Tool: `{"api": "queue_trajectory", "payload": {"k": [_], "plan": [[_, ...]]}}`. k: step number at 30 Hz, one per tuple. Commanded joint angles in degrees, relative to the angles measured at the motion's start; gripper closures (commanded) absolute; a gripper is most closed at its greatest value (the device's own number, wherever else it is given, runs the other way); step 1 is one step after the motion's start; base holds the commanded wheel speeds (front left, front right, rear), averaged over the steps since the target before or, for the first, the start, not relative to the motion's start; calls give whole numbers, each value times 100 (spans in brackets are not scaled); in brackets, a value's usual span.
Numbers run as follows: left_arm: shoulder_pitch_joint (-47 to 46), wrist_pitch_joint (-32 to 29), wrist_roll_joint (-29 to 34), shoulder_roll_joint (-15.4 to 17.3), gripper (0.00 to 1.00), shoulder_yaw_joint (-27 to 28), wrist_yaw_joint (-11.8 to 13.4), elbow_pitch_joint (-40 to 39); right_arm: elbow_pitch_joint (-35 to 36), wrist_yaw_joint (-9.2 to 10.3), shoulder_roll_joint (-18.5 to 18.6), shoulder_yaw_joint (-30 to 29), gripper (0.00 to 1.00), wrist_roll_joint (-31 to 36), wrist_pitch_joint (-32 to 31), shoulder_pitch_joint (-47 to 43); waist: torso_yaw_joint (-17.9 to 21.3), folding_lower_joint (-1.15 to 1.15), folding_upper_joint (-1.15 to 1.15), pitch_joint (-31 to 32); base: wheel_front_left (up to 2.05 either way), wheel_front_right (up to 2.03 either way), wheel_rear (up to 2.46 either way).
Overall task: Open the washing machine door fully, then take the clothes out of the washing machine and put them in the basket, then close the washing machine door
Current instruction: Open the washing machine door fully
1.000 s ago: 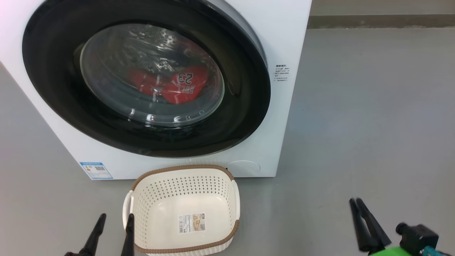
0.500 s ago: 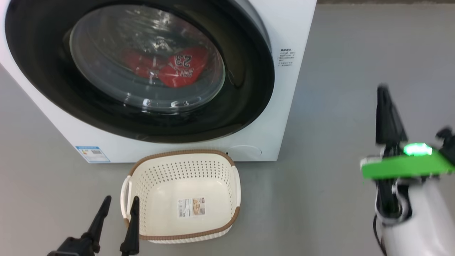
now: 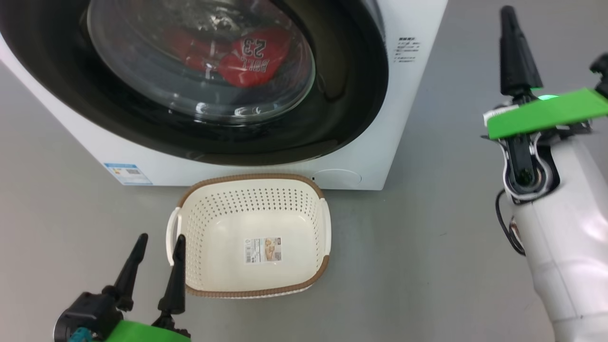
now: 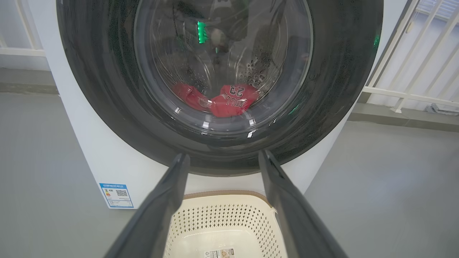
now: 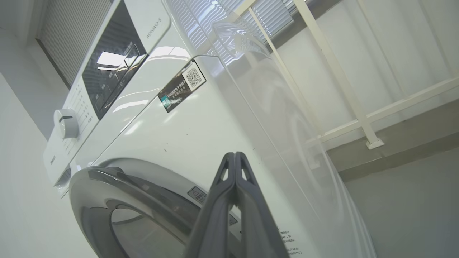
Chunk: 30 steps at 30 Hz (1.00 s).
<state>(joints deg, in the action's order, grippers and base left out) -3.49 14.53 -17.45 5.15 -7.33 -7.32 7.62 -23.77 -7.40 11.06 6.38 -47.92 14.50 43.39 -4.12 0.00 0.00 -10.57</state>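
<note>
— Right gripper [image 3: 508, 19]: how does it stand?

— Fingers [image 3: 515, 61] pressed together, nothing between them, raised off the washing machine's [image 3: 413, 118] right front corner, clear of it.

— And the left gripper [image 3: 161, 237]?

— Spread wide, empty, low in front of the washing machine, its wrist view looking between the fingers at the glass [image 4: 222, 64].

— Where are the task's things?

— The washing machine door [image 3: 361, 71] looks shut against the front. The clothes [image 3: 247, 57] lie heaped at the bottom of the drum [image 4: 258, 68], behind the glass. The basket [image 3: 251, 176] sits on the floor [image 3: 427, 247] at the foot of the washing machine, below the door, holding only its paper label [image 3: 262, 250].

— How will the door handle?

— Rigid and fairly heavy, I'd guess, with a latch that resists, then lets go. The black rim [image 3: 142, 128] is glossy, so closed fingers may slide; hook behind the rim's edge on the side nearest the right gripper, and never push on the glass bowl. I can't make out a handle recess for sure.

— The clothes?

— Soft, light, limp. Pinch a thick fold, and expect trailing cloth to catch on the door opening. The basket is light too and may skid if bumped.
</note>
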Motion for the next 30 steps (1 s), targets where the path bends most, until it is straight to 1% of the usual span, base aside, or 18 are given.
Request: {"api": "queue_trajectory", "payload": {"k": [1,5,8,11,13,18,22,23,24,30], "plan": [[-207,47,-79,96,0,177,-17,-122,-15,-9,-4,209,100,-232,-74,228,-76,0,0,-83,0,0,0],[-288,47,-268,93,0,164,-17,-84,-535,-9,103,509,100,-1233,-600,779,-137,0,0,-191,0,0,0],[-352,47,-334,105,0,130,-17,-79,-804,-9,226,695,100,-1791,-1086,1094,-193,0,0,-269,0,0,0],[-419,47,-371,116,0,101,-17,-74,-937,-9,309,862,100,-2350,-1680,1339,-243,0,0,-358,0,0,0],[-454,47,-389,120,0,89,-17,-72,-931,-9,330,977,100,-2753,-2186,1456,-265,0,0,-412,0,0,0],[-529,47,-425,118,0,77,-17,-88,-1018,-9,448,1047,100,-3576,-3130,1666,-312,0,0,-528,0,0,0],[-581,47,-451,116,0,53,-17,-103,-1291,-9,419,1007,100,-3940,-3566,1860,-349,0,0,-594,0,0,0],[-612,47,-463,122,0,31,-17,-107,-1463,-9,395,1004,100,-4117,-3872,1970,-376,0,0,-631,0,0,0],[-624,47,-469,125,0,27,-17,-108,-1547,-9,372,984,100,-4214,-4010,2026,-386,0,0,-642,0,0,0],[-683,47,-503,133,0,-13,-17,-121,-2033,-9,318,931,100,-4448,-4476,2416,-461,0,0,-759,0,0,0]]}}
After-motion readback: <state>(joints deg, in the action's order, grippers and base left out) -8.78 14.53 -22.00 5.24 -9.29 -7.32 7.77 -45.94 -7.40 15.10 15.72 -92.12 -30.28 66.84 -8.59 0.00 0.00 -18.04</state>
